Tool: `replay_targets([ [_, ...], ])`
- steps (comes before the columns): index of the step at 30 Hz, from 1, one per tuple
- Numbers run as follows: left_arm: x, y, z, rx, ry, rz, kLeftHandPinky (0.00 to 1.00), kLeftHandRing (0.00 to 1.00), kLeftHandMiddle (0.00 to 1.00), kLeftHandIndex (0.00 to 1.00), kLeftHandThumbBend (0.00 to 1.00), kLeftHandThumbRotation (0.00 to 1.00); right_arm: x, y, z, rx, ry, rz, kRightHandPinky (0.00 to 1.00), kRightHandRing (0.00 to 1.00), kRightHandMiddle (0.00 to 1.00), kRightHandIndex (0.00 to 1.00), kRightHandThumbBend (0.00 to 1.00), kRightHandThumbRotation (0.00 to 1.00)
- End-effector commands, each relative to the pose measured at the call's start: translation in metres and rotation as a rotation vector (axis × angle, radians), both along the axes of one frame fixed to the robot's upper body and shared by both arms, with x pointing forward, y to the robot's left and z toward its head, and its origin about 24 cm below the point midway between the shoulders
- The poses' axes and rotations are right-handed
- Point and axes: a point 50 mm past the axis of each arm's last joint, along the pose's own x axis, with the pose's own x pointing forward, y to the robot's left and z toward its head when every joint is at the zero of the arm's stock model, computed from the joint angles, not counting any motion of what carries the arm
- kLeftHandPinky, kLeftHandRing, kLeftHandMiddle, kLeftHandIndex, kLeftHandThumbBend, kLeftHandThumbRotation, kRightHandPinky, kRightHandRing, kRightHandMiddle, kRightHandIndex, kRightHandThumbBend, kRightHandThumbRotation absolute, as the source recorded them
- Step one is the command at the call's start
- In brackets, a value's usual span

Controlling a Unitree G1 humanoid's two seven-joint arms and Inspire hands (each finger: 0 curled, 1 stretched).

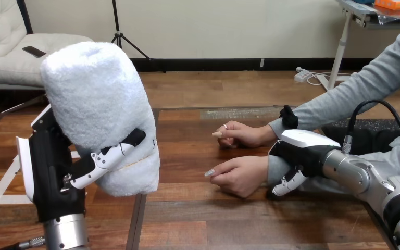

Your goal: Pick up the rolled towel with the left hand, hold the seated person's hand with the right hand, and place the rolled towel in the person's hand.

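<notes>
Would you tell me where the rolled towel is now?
Head view, left side: the rolled towel is held up near the table's left edge by the left hand, fingers curled round it.

Light was bright and even; soft shadows lay on the tabletop (203, 213) under the person's nearer hand (242, 174); its wood shone faintly

Fluffy white rolled towel (96, 99) stands upright, clasped in the left hand (52, 166).
</notes>
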Motion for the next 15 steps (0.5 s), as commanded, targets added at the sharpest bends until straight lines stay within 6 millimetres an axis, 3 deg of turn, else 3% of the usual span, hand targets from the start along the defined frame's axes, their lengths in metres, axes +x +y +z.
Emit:
replay_targets([
  [1,0.0106,-0.0047,0.0194,0.009,-0.103,-0.029,0.3,0.34,0.4,0.44,0.6,0.0,-0.0016,0.0068,-0.0039,0.044,-0.007,0.001,0.35,0.39,0.43,0.45,0.59,0.22],
  [15,0.0106,-0.0048,0.0193,0.015,-0.101,-0.024,0.3,0.34,0.4,0.44,0.6,0.0,-0.0016,0.0078,-0.0015,0.093,-0.043,0.0,0.21,0.25,0.31,0.32,0.53,0.24],
])
